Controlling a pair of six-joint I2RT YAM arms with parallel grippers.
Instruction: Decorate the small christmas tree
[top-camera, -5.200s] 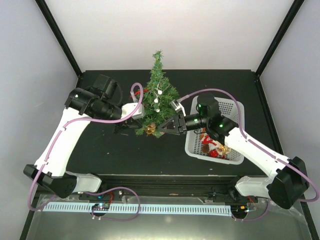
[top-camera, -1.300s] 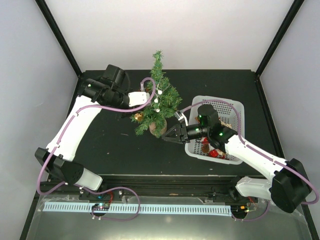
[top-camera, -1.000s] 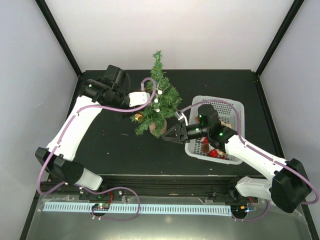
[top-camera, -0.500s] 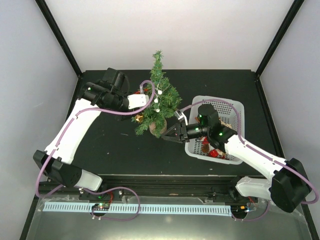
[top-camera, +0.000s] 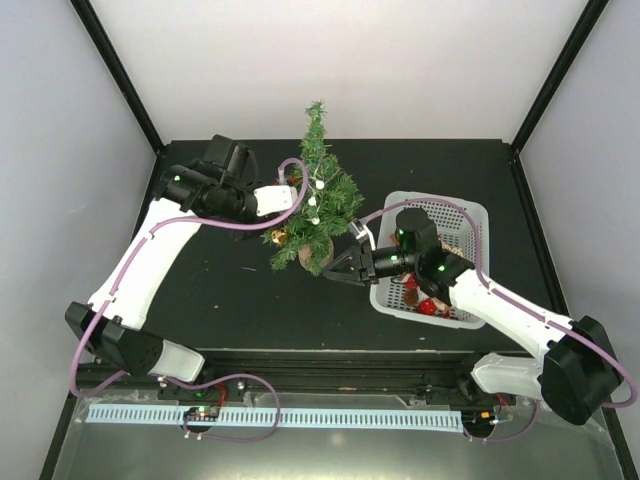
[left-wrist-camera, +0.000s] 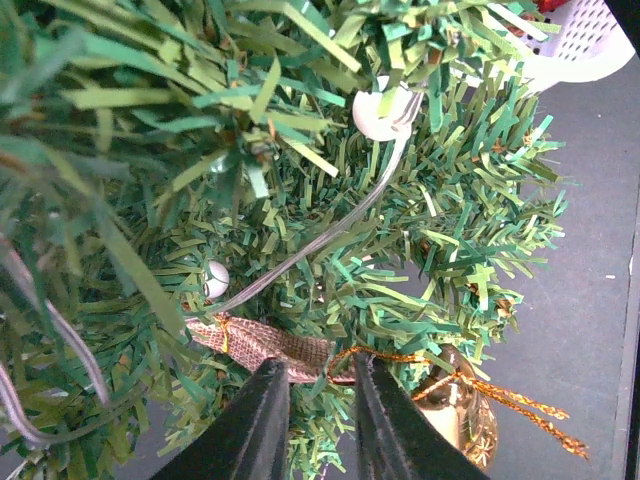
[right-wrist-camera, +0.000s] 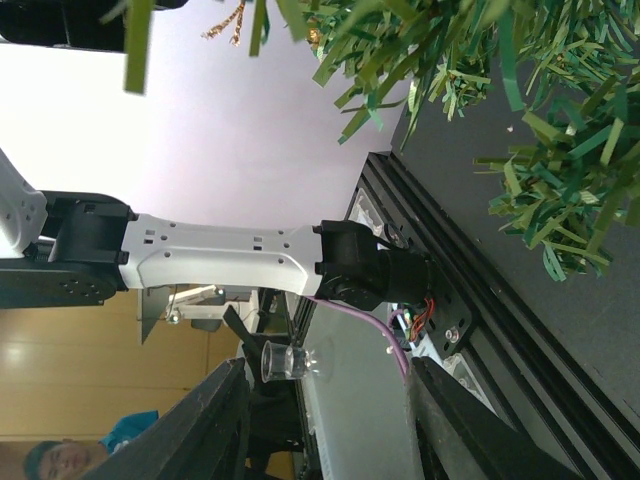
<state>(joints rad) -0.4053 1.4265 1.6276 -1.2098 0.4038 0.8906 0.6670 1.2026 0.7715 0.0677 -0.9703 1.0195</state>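
Moved sideways since five seconds back: left gripper (left-wrist-camera: 318, 385), at about the same height, on the left flank of the small christmas tree (top-camera: 322, 205), a bristly green miniature fir. Lowered meanwhile: right gripper (right-wrist-camera: 325, 395), just right of the pot. Tree standing mid-table on the black tabletop (top-camera: 220, 300), tilted, just left of the white slotted plastic basket (top-camera: 470, 212). Left jaws parted narrowly, straddling a burlap strip (left-wrist-camera: 270, 345) and thin gold cord (left-wrist-camera: 400, 352) without clearly pinching either; looks like a release just under way. Right jaws partly open, empty, just beside the lowest branches. Done so far, judging by the branches: clear wire with white bulbs (left-wrist-camera: 378, 112) strung through, shiny gold hanging ornament (left-wrist-camera: 450, 410) on a lower left branch. Left to do, probably: red and brown pieces (top-camera: 425, 300) lying in the basket, to be fetched and hung. Roughly midway, at a guess.
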